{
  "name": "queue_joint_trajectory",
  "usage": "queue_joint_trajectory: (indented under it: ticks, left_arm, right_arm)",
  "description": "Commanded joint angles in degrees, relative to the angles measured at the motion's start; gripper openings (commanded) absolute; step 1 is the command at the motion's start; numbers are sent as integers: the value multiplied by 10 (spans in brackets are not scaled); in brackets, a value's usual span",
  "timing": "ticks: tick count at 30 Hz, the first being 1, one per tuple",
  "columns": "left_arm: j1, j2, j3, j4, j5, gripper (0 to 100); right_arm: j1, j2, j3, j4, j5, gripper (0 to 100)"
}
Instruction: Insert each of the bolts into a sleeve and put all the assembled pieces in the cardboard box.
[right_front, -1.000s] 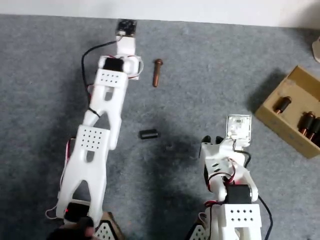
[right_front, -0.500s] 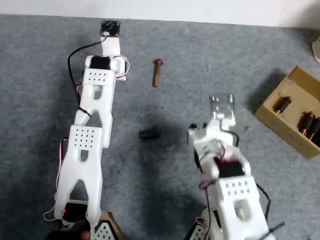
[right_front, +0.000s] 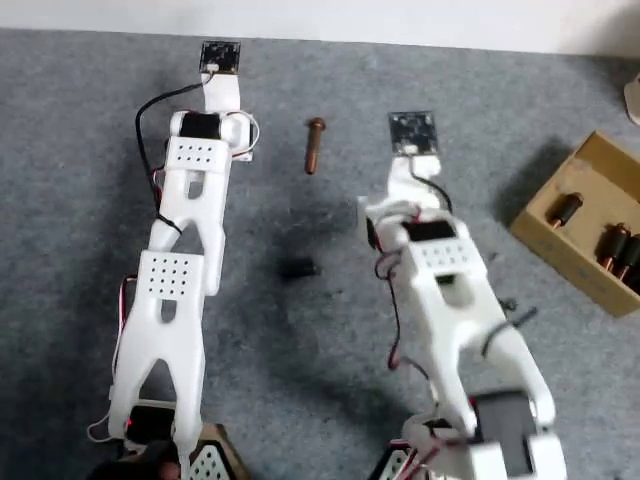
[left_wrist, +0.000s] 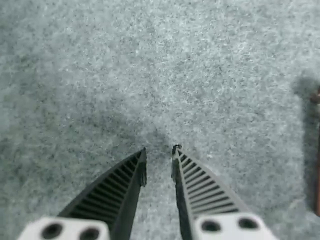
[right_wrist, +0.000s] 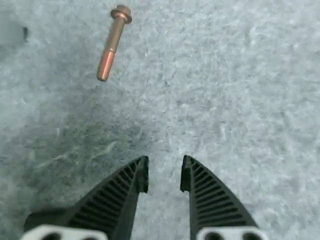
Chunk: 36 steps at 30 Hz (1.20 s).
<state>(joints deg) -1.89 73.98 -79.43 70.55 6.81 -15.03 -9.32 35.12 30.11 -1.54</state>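
Across the high view spreads the bench (right_front: 90, 150), covered in grey, felt-like carpet, with a pale strip of wall (right_front: 400, 15) along its far edge. Soft shadows lie on the carpet beside each arm.

The left arm (right_front: 185, 270) stretches from the near edge towards the far left corner. The right arm (right_front: 450, 300) rises from the near edge and ends about midway along the far half of the bench. From above, the wrist cameras hide both claws.

At the right edge sits the open tan cardboard box (right_front: 545, 235), partly cut off. Inside lie assembled pieces (right_front: 565, 210), copper bolts pushed into black sleeves; those nearest the frame edge are hard to count.

The left claw (left_wrist: 159, 150) hangs released over bare carpet, its ribbed black fingers a narrow gap apart with nothing between them. The right claw (right_wrist: 165, 159) is likewise released and empty.

The loose bolt (right_front: 314, 145) lies flat near the far edge, between the two wrists. It is copper-coloured, with its flanged hex head towards the wall and its threaded shank towards the near edge. It rests well ahead of the right claw's tips.

The sleeve (right_front: 298, 268), a short black cylinder on its side, lies near the bench's middle between the arms. It is in shadow, so its bore cannot be made out.
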Motion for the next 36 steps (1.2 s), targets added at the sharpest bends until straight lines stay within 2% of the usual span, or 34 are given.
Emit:
queue_joint_trajectory:
  ticks: [1,33,36]
  left_arm:
    - [-6,-22,-24,1,2,91]
    - [-10,-22,-24,-2,1,91]
    - [-9,-22,-24,-3,1,91]
  right_arm:
    - [-17,65,-81,-10,-5,109]
    - [-35,510,-590,-8,-5,114]
    - [-35,533,-633,-11,-32,114]
